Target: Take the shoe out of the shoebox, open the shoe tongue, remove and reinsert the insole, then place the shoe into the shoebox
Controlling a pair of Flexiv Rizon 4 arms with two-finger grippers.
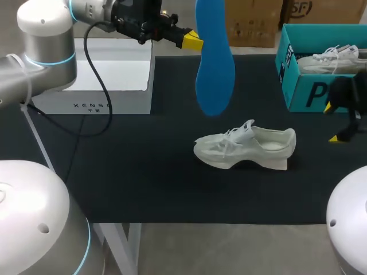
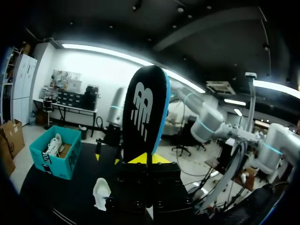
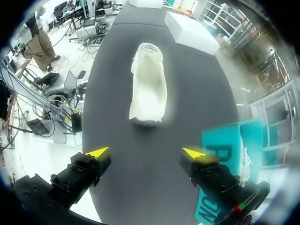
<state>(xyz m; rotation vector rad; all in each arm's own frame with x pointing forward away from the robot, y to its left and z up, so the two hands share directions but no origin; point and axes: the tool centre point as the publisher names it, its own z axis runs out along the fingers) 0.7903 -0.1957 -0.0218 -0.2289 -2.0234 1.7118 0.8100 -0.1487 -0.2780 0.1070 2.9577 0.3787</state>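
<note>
Now I'm gripping the insole [image 1: 214, 69] in the left tool [image 1: 192, 40], dangling it above the shoe [image 1: 246, 148]. The shoe is lying on the surface [image 1: 143, 172], heel pointing toward my open, empty right tool [image 3: 146, 152].

The shoe [image 1: 246, 148] is white and mesh-topped with a chunky sole. It stands upright on its sole near the middle of the dark bench [image 1: 143, 172], toe toward the robot's left and heel toward its right, tongue lifted. From the right wrist it shows heel-on [image 3: 149, 84]. The insole [image 1: 214, 63] is outside the shoe, up in the air above and behind it, pinched at its side edge near the middle by the left claw [image 1: 192, 40]. One face is blue, the other black [image 2: 143, 112]. The teal shoebox [image 1: 298, 86] sits lidless at the bench's far right, apart from the shoe, with a second white shoe [image 1: 330, 60] inside.
</note>
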